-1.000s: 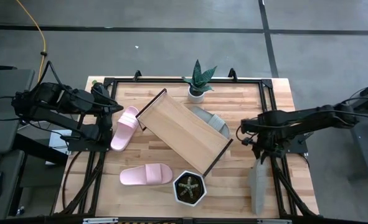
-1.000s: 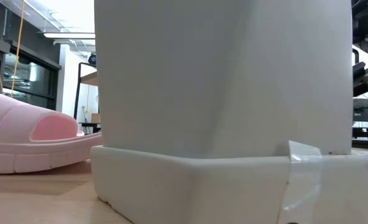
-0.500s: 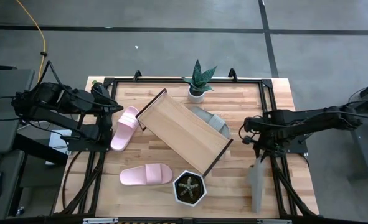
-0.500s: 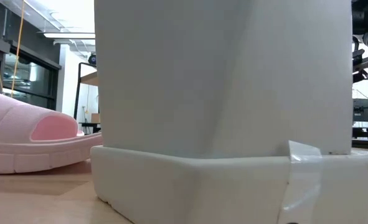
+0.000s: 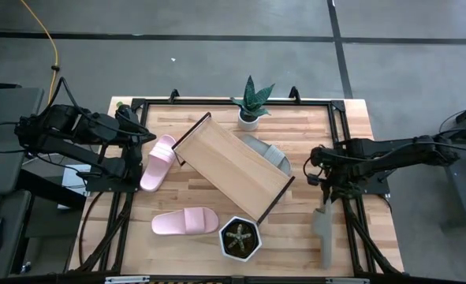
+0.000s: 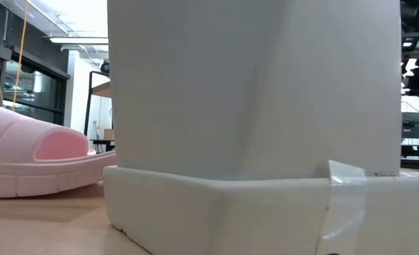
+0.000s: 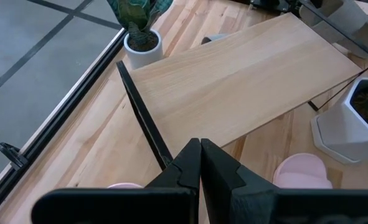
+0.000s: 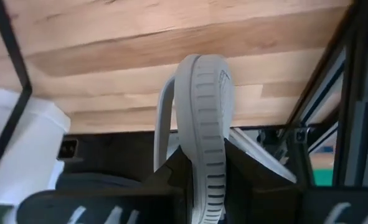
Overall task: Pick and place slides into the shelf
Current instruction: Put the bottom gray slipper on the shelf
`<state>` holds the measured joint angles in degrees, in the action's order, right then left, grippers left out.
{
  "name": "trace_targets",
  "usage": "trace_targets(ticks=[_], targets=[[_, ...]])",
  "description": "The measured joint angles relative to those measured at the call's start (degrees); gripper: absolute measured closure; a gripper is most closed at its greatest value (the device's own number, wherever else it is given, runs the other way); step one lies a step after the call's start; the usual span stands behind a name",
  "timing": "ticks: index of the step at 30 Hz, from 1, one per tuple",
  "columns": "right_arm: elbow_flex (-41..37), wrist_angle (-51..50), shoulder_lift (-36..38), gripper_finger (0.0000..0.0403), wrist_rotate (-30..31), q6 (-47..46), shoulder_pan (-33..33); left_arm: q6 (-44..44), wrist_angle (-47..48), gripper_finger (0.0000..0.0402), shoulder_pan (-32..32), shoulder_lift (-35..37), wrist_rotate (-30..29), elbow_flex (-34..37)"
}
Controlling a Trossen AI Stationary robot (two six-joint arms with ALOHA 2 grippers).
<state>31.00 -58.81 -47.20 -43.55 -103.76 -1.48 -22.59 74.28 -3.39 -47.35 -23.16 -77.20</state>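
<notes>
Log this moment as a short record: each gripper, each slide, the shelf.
right gripper: shut on a grey slide, hanging it on edge near the table's right side
left gripper: shut, empty, at the table's left edge
pink slides: one beside the shelf's left end, one in front of it
second grey slide: on the table, partly hidden behind the shelf
shelf: diagonal, mid-table, nothing on it

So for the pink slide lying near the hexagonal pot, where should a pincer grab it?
Take the pink slide by its ribbed strap, coming straight down. It lies flat, sole down, and the strap arches above the footbed, so a finger can probably slip beneath. The pot crowds its toe end.
</notes>
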Motion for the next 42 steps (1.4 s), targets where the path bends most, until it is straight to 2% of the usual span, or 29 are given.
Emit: trace_targets(ticks=[12, 21, 34, 42], targets=[[0.0, 0.0, 0.0, 0.0364, 2.2, 13.2, 0.0, -0.4, -0.4, 0.0401, 0.0, -0.6, 0.0, 0.0], [1.8, 1.8, 0.1, 0.0364, 4.7, 22.5, 0.0, -5.4, -0.5, 0.0401, 0.0, -1.2, 0.0, 0.0], [16.9, -16.4, 0.1, 0.0364, 7.1, 36.5, 0.0, -8.3, -0.5, 0.0401, 0.0, -2.6, 0.0, 0.0], [28.1, -24.3, 0.1, 0.0364, 17.0, 38.3, 0.0, -9.2, -0.5, 0.0401, 0.0, -5.0, 0.0, 0.0]])
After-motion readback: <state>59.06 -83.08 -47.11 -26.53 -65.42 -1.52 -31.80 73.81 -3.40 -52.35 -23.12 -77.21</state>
